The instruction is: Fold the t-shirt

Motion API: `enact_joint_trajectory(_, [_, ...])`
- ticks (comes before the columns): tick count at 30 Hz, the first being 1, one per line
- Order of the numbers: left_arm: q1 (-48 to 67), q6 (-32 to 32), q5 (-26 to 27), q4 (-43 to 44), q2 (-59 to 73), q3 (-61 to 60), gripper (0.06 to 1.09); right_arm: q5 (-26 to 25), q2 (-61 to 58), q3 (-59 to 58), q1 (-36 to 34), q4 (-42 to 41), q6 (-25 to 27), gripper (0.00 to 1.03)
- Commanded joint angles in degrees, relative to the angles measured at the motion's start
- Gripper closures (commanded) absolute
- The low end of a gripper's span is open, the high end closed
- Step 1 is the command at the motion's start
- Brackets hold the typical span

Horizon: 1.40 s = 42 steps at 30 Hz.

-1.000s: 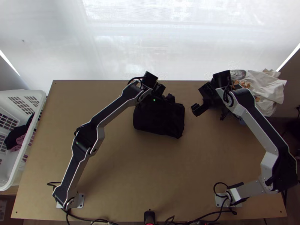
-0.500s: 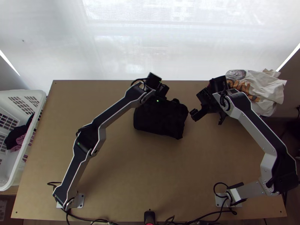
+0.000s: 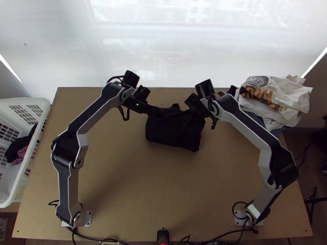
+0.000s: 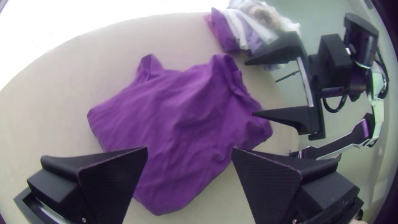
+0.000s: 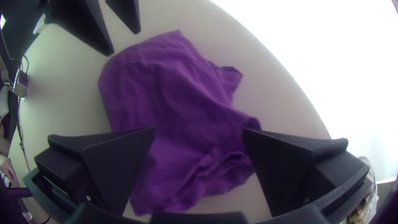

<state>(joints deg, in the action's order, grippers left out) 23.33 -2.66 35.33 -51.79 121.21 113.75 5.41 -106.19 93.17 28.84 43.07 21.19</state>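
Lies as a creased, soft-looking t-shirt [image 3: 173, 134] in a compact, uneven patch on the flat wooden table [image 3: 131, 192]. Gapes, black and wedge-shaped, at left claw [image 3: 156, 110] and likewise at right claw [image 3: 200, 121].

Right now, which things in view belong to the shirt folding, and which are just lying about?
Part of the job:
- t-shirt, rumpled on the table
- left gripper, fingers open
- right gripper, fingers open

Just lying about:
- basket at the left, clothes inside
- pile of cloth by the far right corner
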Motion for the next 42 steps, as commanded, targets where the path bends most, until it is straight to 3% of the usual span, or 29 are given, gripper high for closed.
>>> enact_joint_trajectory(1, [-0.39,-1.91,-2.2,0.99,1.49,-6.79,0.11,0.04,-6.13,-2.9,3.94,-5.19,-0.8,0.05])
enact_joint_trajectory(12, [0.4,-2.0,-5.01,2.48,8.43,-4.86,0.11,0.04,-6.13,-15.56,-1.07,-13.27,-0.62,0.05])
enact_joint_trajectory(18, [1.1,-1.65,-5.62,2.13,10.19,-3.01,0.11,0.13,-7.36,-14.85,-1.95,-14.33,-0.62,0.05])
enact_joint_trajectory(23, [1.28,-1.04,-5.62,0.55,6.76,-1.52,0.11,0.04,0.11,-12.13,-0.8,-13.27,-0.1,0.05])
enact_joint_trajectory(31, [-0.13,-0.24,-5.62,-2.88,-0.71,-1.25,0.1,-0.22,8.9,-13.62,4.91,-9.32,5.26,0.05])
enact_joint_trajectory(34, [-0.74,0.11,-5.62,-2.97,-4.14,-3.19,0.1,-3.65,10.13,-17.76,8.25,-9.85,7.46,0.05])
enact_joint_trajectory(38, [-1.27,-0.24,-5.62,-2.88,-9.76,-6.62,0.11,-10.07,12.24,-27.34,14.49,-18.64,12.47,0.05])
enact_joint_trajectory(42, [-2.5,-0.77,-5.71,-2.7,-15.56,-11.27,0.1,-12.35,11.45,-31.47,18.71,-24.61,14.32,0.05])
